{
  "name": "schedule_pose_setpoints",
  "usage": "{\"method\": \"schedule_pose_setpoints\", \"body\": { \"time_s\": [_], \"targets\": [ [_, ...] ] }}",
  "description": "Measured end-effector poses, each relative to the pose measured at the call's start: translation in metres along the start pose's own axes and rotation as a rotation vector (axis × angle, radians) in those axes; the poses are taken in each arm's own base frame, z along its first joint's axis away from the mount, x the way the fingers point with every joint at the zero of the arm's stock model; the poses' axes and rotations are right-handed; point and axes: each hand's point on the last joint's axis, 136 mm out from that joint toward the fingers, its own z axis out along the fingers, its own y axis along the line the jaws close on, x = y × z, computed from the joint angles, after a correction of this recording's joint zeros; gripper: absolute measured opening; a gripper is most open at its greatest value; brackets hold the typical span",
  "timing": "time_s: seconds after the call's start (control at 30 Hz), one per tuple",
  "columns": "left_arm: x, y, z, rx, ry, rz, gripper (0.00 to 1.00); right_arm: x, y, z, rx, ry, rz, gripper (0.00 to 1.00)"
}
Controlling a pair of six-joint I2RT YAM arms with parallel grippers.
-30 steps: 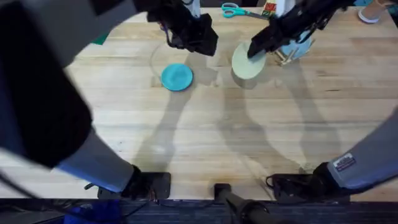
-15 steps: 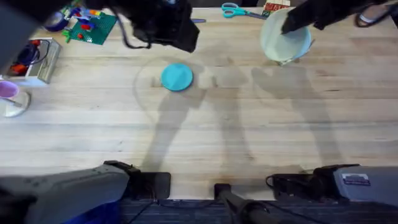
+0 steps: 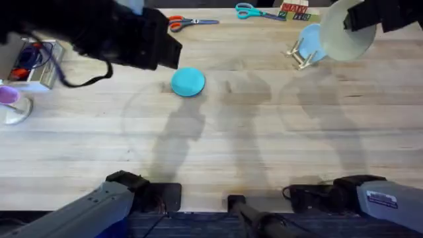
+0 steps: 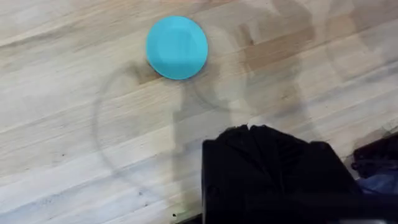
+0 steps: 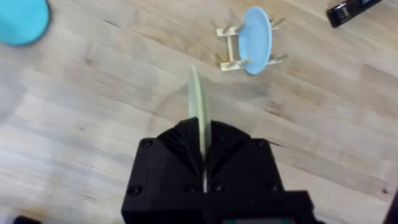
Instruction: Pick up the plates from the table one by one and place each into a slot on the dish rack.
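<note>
While the table [image 3: 238, 145] spreads wide and pale under both arms, the left arm reaches in over its far left part as a large dark mass. Its gripper [image 4: 267, 140] shows in the left wrist view as a black block at the edge, and its fingers are closed; it holds nothing that can be seen and hangs above bare wood, well apart from the teal plate [image 3: 188, 82].

That teal plate lies flat on the table, left of the middle, toward the far side.

At the far right the right gripper [image 5: 200, 144] is raised off the table with its fingers narrowed onto the cream plate [image 3: 344, 34], pinching it at the rim. From the right wrist view the plate is seen edge-on (a thin pale line rising from between the two black fingers), so it is held upright. Overhead, its round face hangs just beside and partly over the rack [image 3: 301, 54].

The rack stands near the table's far right edge, and a sky-blue plate [image 5: 255, 40] sits upright between its pegs.

Two pairs of scissors [image 3: 251, 10] lie along the far edge.
</note>
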Motion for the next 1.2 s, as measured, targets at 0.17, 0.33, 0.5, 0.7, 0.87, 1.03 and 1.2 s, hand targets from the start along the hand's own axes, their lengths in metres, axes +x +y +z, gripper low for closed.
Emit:
{"method": "schedule_pose_setpoints", "body": {
  "time_s": [0.17,0.33,0.5,0.7,0.87,1.03,1.2],
  "targets": [
    [0.002,0.0,-0.015,-0.005,-0.053,0.007,0.04,0.001,-0.004,0.0,0.023,0.007,-0.019,0.031],
    [0.006,0.001,-0.019,-0.01,-0.053,0.006,0.04,0.002,-0.005,0.0,0.03,0.01,-0.023,0.032],
    [0.006,0.001,-0.019,-0.014,-0.053,0.013,0.56,0.002,-0.006,0.0,0.033,0.01,-0.026,0.031],
    [0.006,0.001,-0.019,-0.016,-0.051,0.013,0.992,0.001,-0.006,0.0,0.034,0.008,-0.026,0.032],
    [0.015,0.002,-0.018,-0.019,-0.016,0.008,0.992,0.0,-0.006,0.0,0.036,0.003,-0.045,0.031],
    [0.022,0.003,-0.018,-0.021,0.012,0.005,0.992,-0.002,-0.007,0.0,0.04,-0.004,-0.093,0.031],
    [0.021,0.003,-0.018,-0.021,0.011,0.005,0.994,-0.011,-0.016,-0.001,0.042,-0.051,-0.118,0.031]
  ]
}}
